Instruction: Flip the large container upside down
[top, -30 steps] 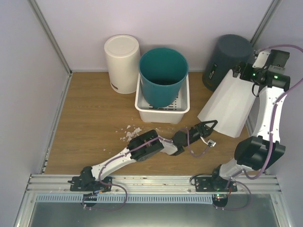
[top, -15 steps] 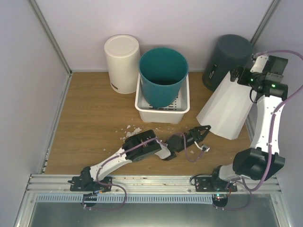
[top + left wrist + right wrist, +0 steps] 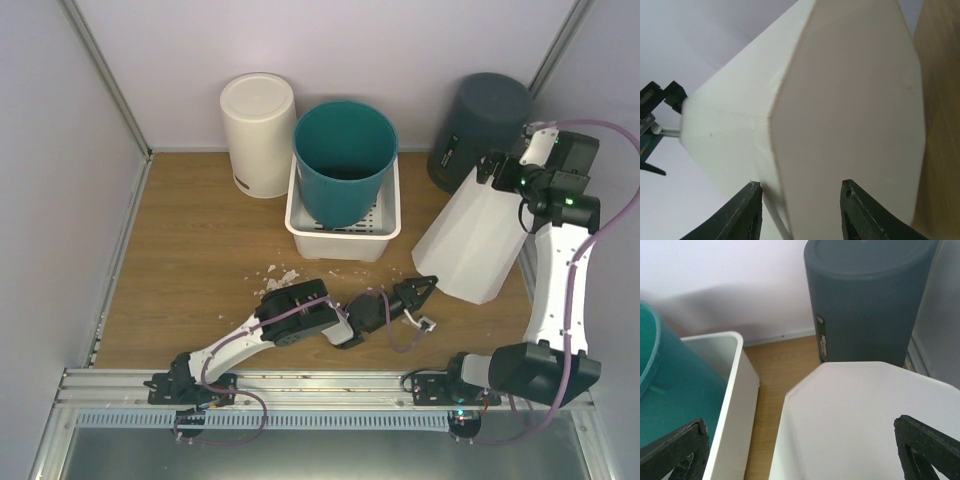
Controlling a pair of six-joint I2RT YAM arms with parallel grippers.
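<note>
Top external view shows you the container (image 3: 468,240) at the table's 3 o'clock side, tilted, with its long axis running 1 to 7 o'clock. The right gripper (image 3: 503,172) is at its high end and the left gripper (image 3: 424,290) at its low edge. Your left fingers (image 3: 747,210) are part open and empty, with the container dead ahead at 12 o'clock; your right fingers (image 3: 675,450) spread wide, and you can't tell whether they touch it.

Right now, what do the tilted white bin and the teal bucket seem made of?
The tilted white bin is probably plastic: matte, with smooth moulded facets and crisp edges. The teal bucket is likely plastic too: soft sheen, uniform colour, thin even rim.
</note>
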